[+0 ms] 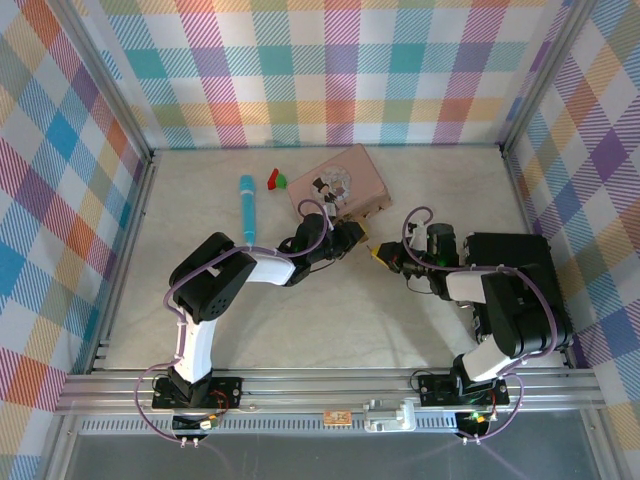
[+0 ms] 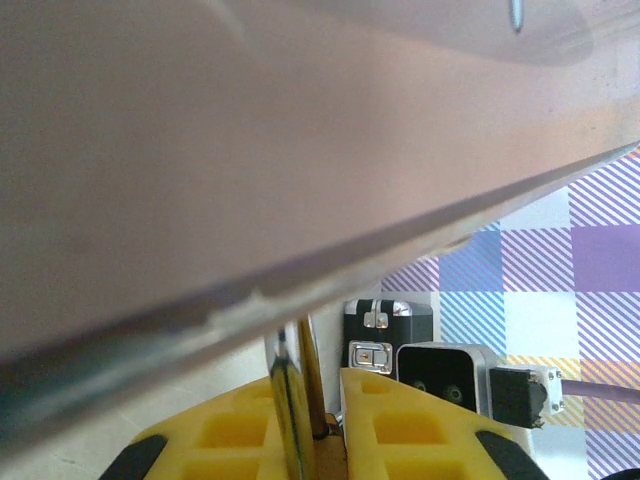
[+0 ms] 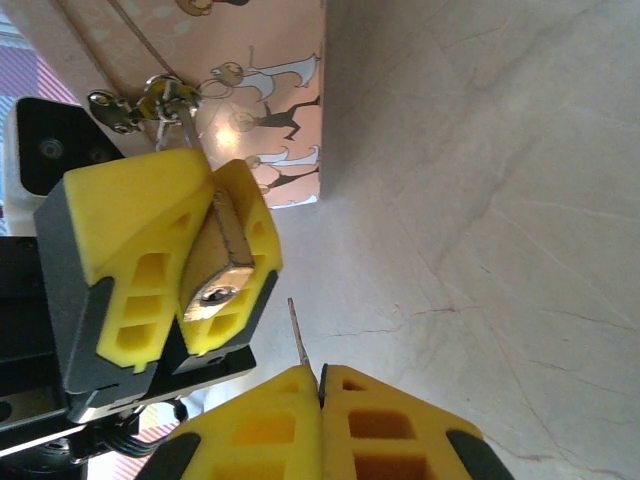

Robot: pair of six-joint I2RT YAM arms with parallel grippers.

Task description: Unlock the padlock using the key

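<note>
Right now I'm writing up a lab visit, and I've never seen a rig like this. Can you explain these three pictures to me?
These are two robot arms bolted at the near edge of a table. One picture looks down from above and behind them. The other two come from a small camera on each wrist, so each shows that arm's own yellow fingers at the bottom.

On the table lie a pink tin box with cartoon figures, a turquoise pen-like cylinder and a small red and green object.

The left gripper is shut on a tiny brass padlock beside the box, keyhole end facing the right arm. The right gripper is shut on a thin metal key, which points toward the padlock but does not yet touch it.
</note>
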